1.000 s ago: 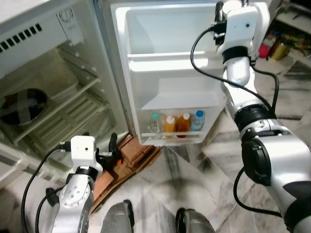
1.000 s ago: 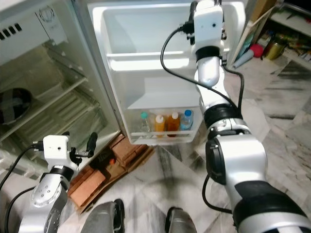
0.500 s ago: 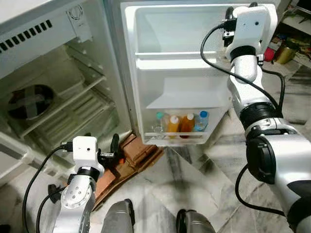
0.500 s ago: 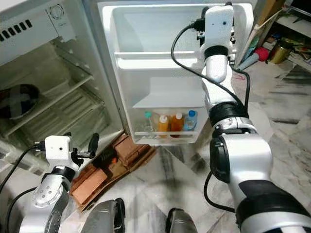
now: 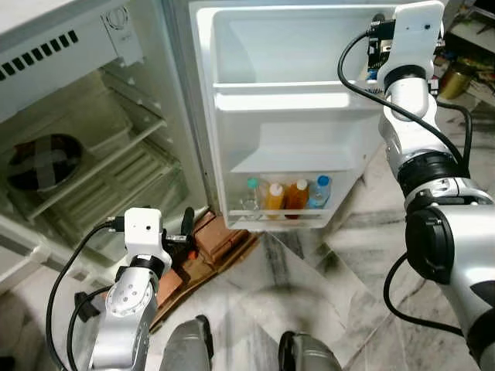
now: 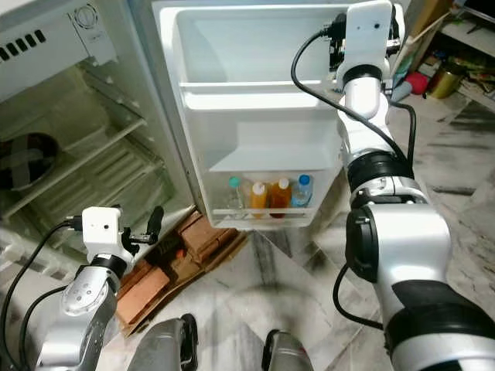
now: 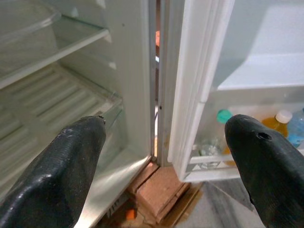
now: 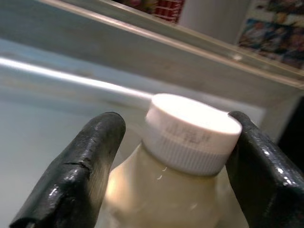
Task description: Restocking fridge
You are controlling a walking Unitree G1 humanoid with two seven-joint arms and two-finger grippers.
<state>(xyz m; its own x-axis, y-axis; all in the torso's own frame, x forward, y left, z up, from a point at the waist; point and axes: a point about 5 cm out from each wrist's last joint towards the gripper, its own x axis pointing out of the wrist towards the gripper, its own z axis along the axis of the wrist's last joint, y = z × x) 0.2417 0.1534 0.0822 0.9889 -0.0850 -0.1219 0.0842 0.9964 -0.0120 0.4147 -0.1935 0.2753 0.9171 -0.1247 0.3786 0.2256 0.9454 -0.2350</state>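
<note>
I have the fridge door (image 5: 286,116) swung wide in front of me, its inner side facing my head camera; the fridge body (image 5: 85,147) stands to the left with a dark round item on its glass shelf. My right end effector (image 8: 175,156) is raised to the top right corner of the door, level with the upper door shelf (image 5: 290,97); through its wrist camera I see a pale milky bottle (image 8: 166,190) with a white ribbed cap (image 8: 192,130) sitting between the two black fingers (image 8: 80,166); one finger touches the cap's side and the other stands slightly off the neck, so I cannot tell whether the grip is closed on it. The bottle sits at the door's upper compartment, close to its back wall. In the lowest door rack (image 5: 282,219) stand four bottles in a row: a clear one with a green cap (image 5: 249,197), two orange ones (image 5: 272,198) and a blue-capped one (image 5: 319,192). My left end effector (image 7: 166,142) hangs low beside the fridge's hinge edge, fingers spread wide apart and holding nothing; below it lie reddish bricks (image 5: 220,239) on the marble floor (image 5: 340,255).
</note>
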